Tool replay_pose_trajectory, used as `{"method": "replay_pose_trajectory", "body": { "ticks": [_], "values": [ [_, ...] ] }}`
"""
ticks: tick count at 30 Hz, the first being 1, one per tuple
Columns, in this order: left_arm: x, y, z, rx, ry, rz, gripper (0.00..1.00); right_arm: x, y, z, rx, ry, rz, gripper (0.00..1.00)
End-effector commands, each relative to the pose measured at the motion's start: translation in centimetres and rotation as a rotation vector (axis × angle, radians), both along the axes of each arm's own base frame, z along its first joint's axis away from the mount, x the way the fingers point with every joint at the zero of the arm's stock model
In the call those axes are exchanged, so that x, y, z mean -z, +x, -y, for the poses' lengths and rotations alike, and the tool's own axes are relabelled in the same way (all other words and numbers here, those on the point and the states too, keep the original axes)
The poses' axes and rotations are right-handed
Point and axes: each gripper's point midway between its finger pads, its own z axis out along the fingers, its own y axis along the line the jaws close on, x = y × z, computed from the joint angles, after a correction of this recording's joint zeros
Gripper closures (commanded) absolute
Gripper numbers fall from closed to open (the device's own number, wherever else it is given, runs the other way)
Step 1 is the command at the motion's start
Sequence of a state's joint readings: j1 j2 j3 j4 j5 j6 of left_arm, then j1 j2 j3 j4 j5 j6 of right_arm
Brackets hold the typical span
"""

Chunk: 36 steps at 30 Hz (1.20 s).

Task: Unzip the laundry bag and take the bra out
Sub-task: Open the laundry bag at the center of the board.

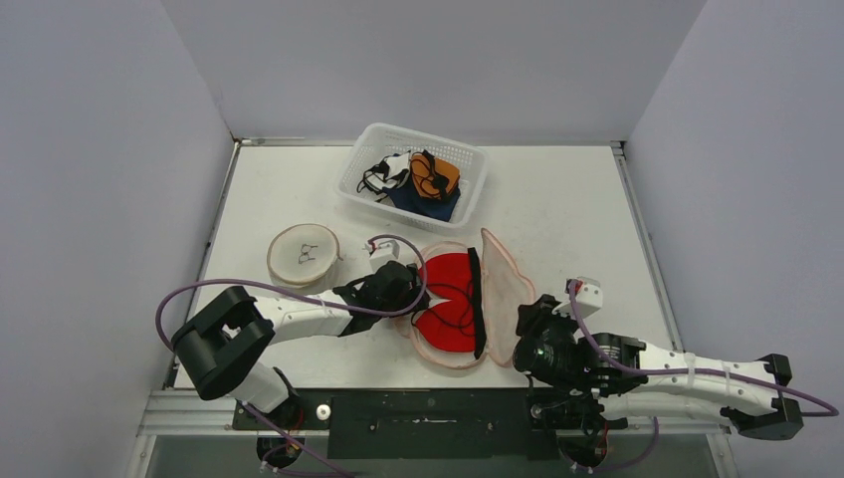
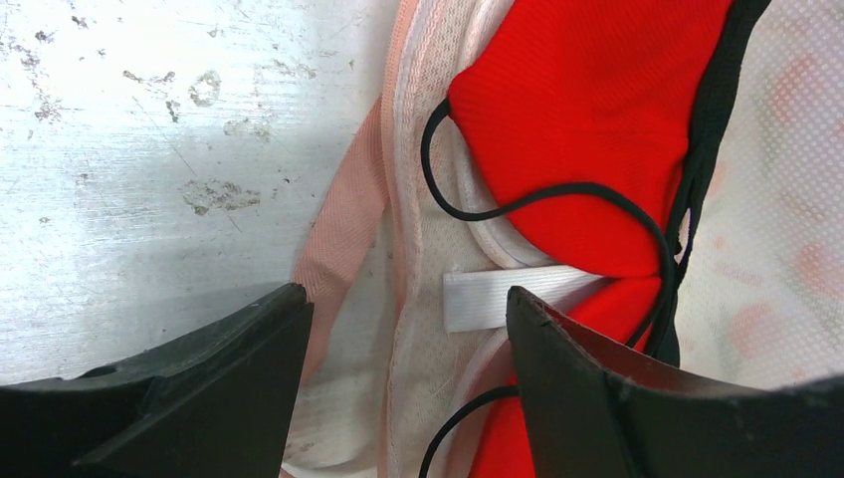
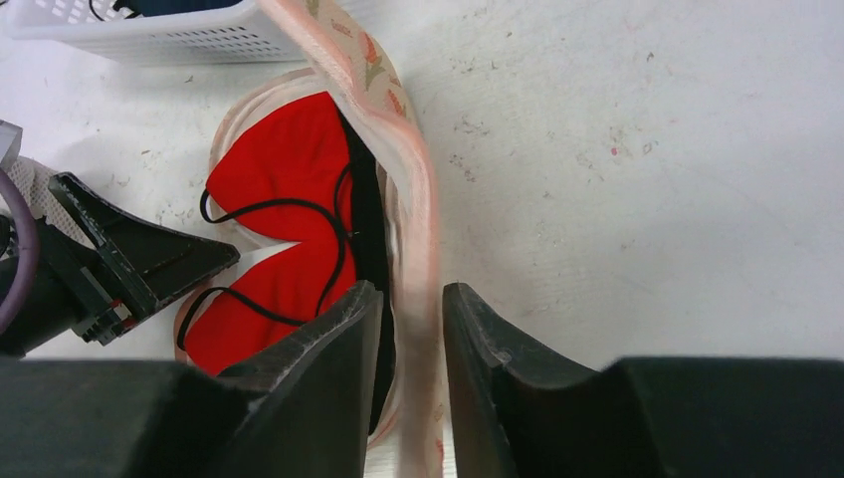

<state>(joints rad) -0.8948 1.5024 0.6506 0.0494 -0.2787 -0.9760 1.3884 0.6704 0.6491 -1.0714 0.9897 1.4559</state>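
Observation:
The round pink-edged mesh laundry bag (image 1: 450, 351) lies open at the table's middle, its lid (image 1: 503, 289) stood up on edge at the right. The red bra (image 1: 450, 284) with black straps lies inside; it also shows in the left wrist view (image 2: 587, 100) and the right wrist view (image 3: 284, 169). My left gripper (image 1: 403, 289) is open and low over the bag's left rim (image 2: 343, 229), its jaws (image 2: 408, 299) straddling the rim and a white strap (image 2: 498, 297). My right gripper (image 1: 527, 319) is part open around the lid's pink rim (image 3: 398, 119).
A white plastic basket (image 1: 468, 189) with several garments stands at the back middle, its edge also in the right wrist view (image 3: 149, 35). A second round mesh bag (image 1: 304, 254), closed, lies left of the open one. Grey walls close the table on three sides.

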Motion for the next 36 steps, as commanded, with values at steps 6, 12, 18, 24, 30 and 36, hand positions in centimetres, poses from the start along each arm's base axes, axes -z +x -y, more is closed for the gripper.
{"method": "replay_pose_trajectory", "body": {
  "ticks": [6,12,18,24,30,36],
  "values": [
    [-0.4,0.7,-0.2,-0.037,-0.018,0.023,0.3,-2.5,0.5,-0.6,-0.008,0.032,0.045,0.33],
    [-0.9,0.5,-0.3,-0.04,-0.046,0.03,0.3,-7.0,1.0,-4.0,-0.126,-0.044,0.077,0.22],
    [-1.1,0.3,-0.4,-0.038,-0.054,0.029,0.3,-10.1,2.1,-4.1,-0.072,-0.165,0.139,0.19],
    [-1.4,0.1,-0.7,-0.045,-0.063,0.034,0.3,-12.1,2.2,-7.0,-0.19,-0.083,0.199,0.21],
    [-1.6,-0.5,-1.0,-0.046,-0.099,0.034,0.3,-4.9,4.4,-9.4,-0.24,-0.122,0.081,0.29],
    [-2.5,-1.3,-1.3,-0.031,-0.145,0.047,0.29,2.0,8.0,-7.5,-0.25,0.065,-0.041,0.32]
  ]
}}
